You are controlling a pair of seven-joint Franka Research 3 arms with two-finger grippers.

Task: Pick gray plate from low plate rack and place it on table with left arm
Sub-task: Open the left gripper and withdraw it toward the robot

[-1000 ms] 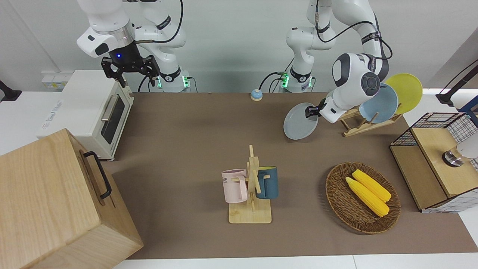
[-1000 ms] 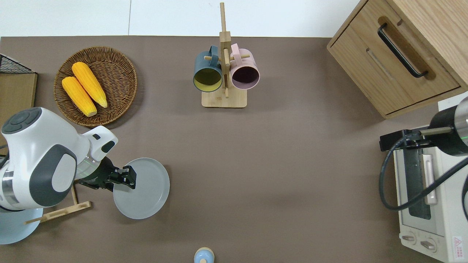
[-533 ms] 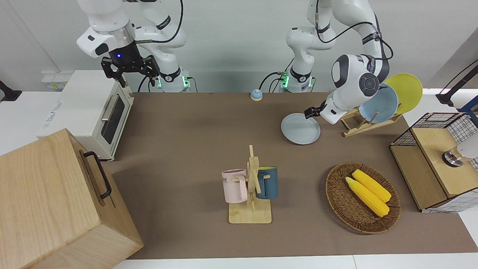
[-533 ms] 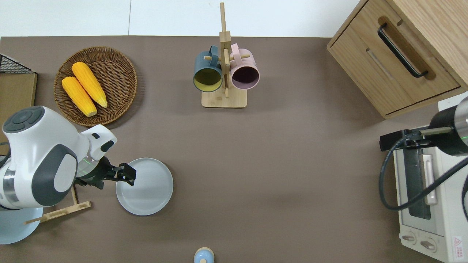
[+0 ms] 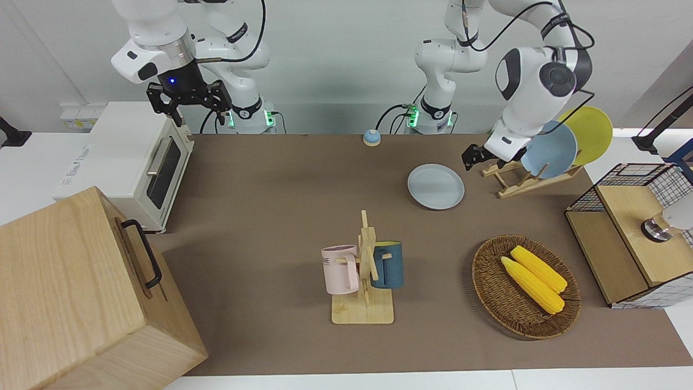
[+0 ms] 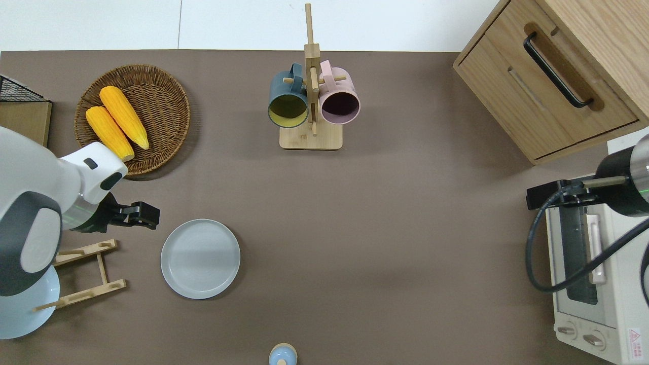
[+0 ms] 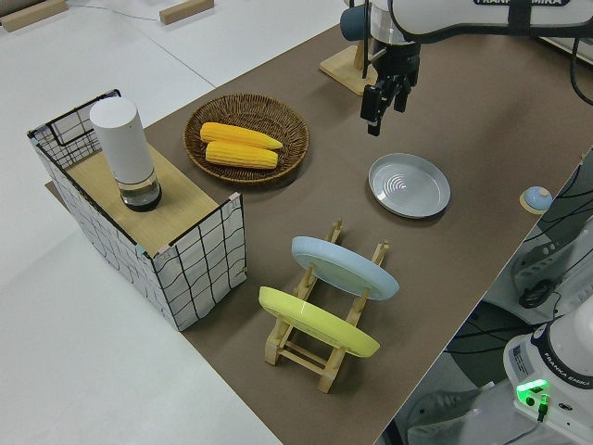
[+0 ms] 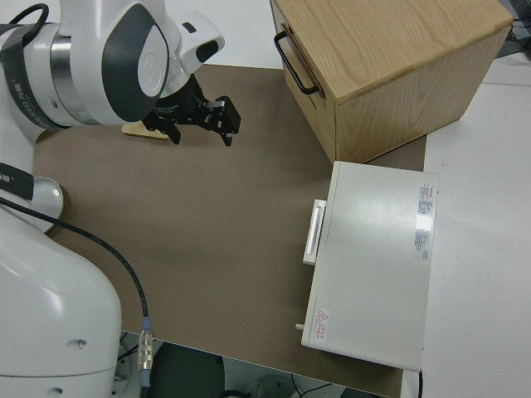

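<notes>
Gray round plate with a shallow raised rim lies flat on the matte brown table, free of any grip.

Starting at the left arm's end of the table: the left arm's black two-finger gripper hangs empty over bare table, its fingers parted with a wide gap between them. A round brown wicker basket holding two yellow corn cobs lies farther from the robots than this gripper. The low light-wood plate rack sits nearer to the robots than the gripper, toward the arm's own end of the table, with a light blue plate and a yellow plate leaning in it. The gray plate rests just beside the rack, a little nearer to the robots than the gripper and apart from it.

Toward the middle, an upright wooden mug stand carries a dark blue mug and a pink mug, well apart from the gripper.

The right arm is parked, its gripper spread wide.
</notes>
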